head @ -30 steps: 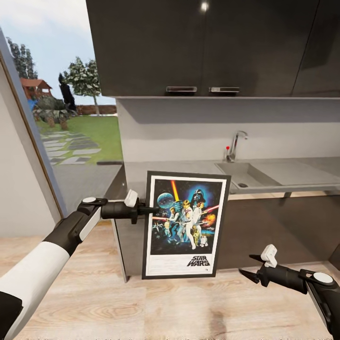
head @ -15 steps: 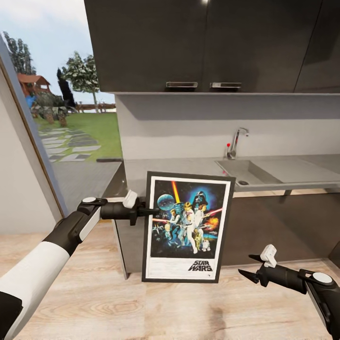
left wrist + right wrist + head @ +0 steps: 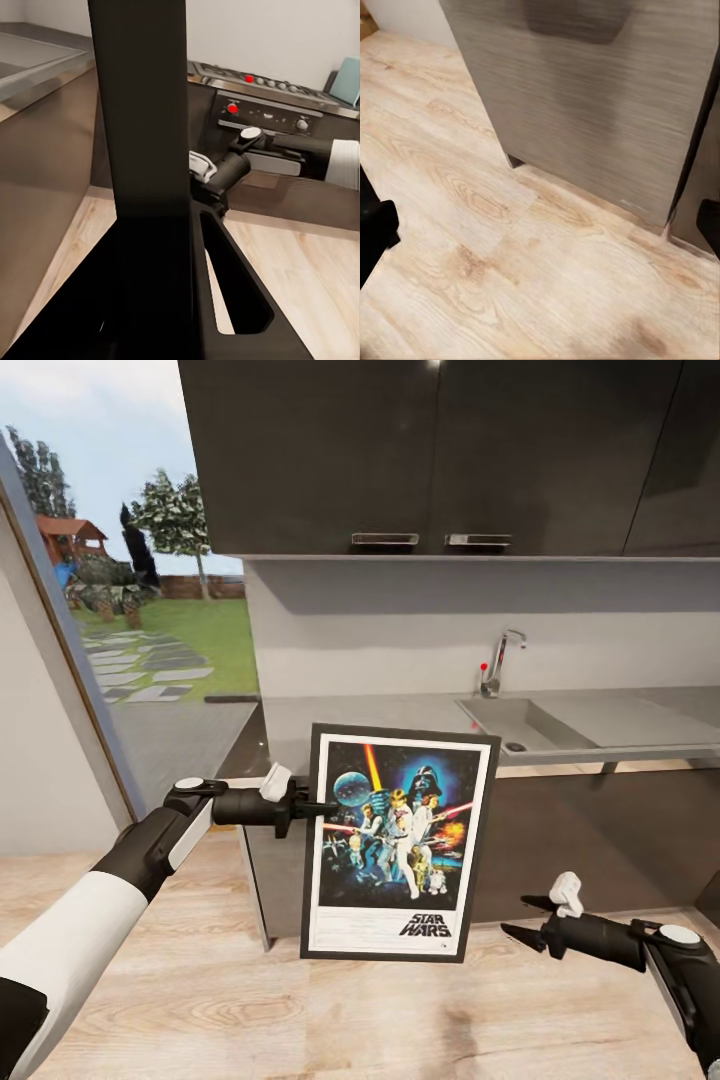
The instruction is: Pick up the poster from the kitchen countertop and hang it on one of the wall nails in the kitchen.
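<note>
**Hidden and cut off**

The poster (image 3: 396, 842) covers the left tool's (image 3: 322, 809) far finger and part of the table (image 3: 400, 712) front behind it. The right arm runs off the head view's edge beyond its tool (image 3: 522, 918).

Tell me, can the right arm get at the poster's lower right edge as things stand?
Probably yes: the right gripper hangs open and empty beside the poster, with only open space over the floor between them.
</note>
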{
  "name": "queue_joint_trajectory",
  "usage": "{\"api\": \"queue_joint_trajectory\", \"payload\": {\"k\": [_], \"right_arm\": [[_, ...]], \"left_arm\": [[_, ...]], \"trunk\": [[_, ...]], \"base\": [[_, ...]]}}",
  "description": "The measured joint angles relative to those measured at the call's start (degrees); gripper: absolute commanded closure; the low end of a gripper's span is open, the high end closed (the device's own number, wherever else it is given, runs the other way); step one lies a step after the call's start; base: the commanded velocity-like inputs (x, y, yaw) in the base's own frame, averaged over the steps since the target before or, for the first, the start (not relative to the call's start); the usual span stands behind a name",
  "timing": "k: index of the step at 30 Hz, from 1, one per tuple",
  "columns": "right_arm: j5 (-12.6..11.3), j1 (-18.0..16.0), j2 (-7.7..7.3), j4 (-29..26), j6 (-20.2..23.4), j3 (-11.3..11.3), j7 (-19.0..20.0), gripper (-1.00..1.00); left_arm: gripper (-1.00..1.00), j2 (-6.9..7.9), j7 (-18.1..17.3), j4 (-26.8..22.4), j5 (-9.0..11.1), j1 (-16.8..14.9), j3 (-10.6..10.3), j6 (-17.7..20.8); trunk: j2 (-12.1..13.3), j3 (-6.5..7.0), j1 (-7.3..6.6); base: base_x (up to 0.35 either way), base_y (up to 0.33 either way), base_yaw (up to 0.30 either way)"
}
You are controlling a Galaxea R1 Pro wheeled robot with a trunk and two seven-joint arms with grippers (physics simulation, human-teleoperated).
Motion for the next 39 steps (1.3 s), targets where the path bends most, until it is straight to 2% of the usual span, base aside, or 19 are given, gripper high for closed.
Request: {"api": "queue_joint_trajectory", "payload": {"k": [5,10,15,20,33,39], "right_arm": [[-0.05,-2.33,0.02,0.05,1.08,0.13,4.23,-1.00],[-0.11,-4.66,0.09,0.07,6.88,0.28,9.44,-1.00],[-0.20,-5.48,0.08,0.03,9.02,0.33,14.02,-1.00],[-0.26,-5.79,0.24,0.02,9.68,0.38,17.00,-1.00],[-0.26,-5.83,1.02,0.36,9.65,0.89,18.25,-1.00],[-0.26,-5.82,1.70,0.46,9.47,4.23,18.24,-1.00]], "left_arm": [[1.00,-0.02,-0.01,0.03,0.03,0.00,0.00,0.00],[1.00,-0.02,-0.03,0.04,0.05,0.00,-0.04,-0.03],[1.00,-0.02,-0.04,0.02,0.06,0.00,-0.01,-0.06],[1.00,-0.02,-0.04,-0.03,0.06,0.00,-0.06,-0.08],[1.00,-0.02,-0.04,-0.44,0.06,0.00,-0.04,-0.05],[1.00,-0.02,-0.04,-1.41,0.07,0.00,-0.03,0.02]], "trunk": [[0.00,0.00,0.00],[0.00,0.00,0.00],[0.00,0.00,0.00],[0.00,0.00,0.00],[0.00,0.00,0.00],[0.00,0.00,0.00]], "base": [[0.000,0.000,0.000],[0.000,0.000,0.000],[0.000,0.000,0.000],[0.000,0.000,0.000],[0.000,0.000,0.000],[0.000,0.000,0.000]]}}
